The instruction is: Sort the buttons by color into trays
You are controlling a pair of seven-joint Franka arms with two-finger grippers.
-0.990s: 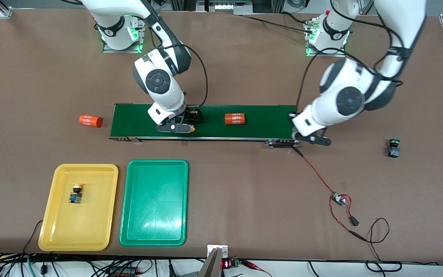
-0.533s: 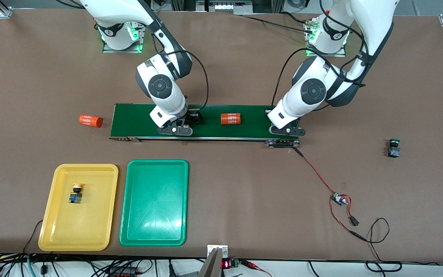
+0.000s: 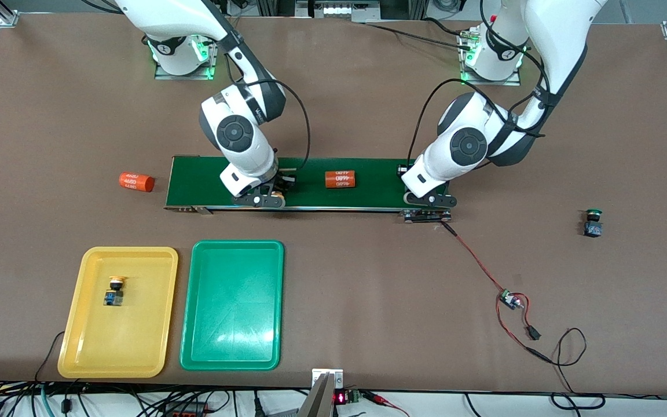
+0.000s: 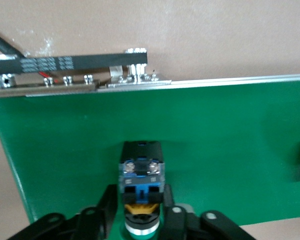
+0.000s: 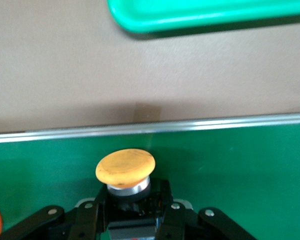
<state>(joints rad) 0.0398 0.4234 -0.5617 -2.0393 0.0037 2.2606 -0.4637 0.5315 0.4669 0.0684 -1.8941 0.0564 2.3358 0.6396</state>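
My right gripper [image 3: 261,196] [image 5: 133,194] is low on the green belt [image 3: 206,179], shut on a yellow-capped button [image 5: 125,166] that lies on its side. My left gripper [image 3: 429,198] [image 4: 139,196] is at the belt's left-arm end. A green-capped button [image 4: 141,165] lies on the belt between its fingers [image 4: 108,207], which are open and close beside it. Another yellow button [image 3: 115,291] sits in the yellow tray [image 3: 136,341]. The green tray [image 3: 232,324] holds nothing. A second green button [image 3: 593,223] lies on its side on the table toward the left arm's end.
An orange cylinder [image 3: 340,179] lies on the belt between the two grippers, another [image 3: 136,182] on the table by the belt's right-arm end. A small circuit board with red and black wires [image 3: 510,300] trails from the belt's left-arm end toward the front camera.
The left arm swung in over the belt's end, came down, and its fingers eased apart. The right gripper closed on the yellow button. The orange cylinder drifted along the belt toward the right arm's end.
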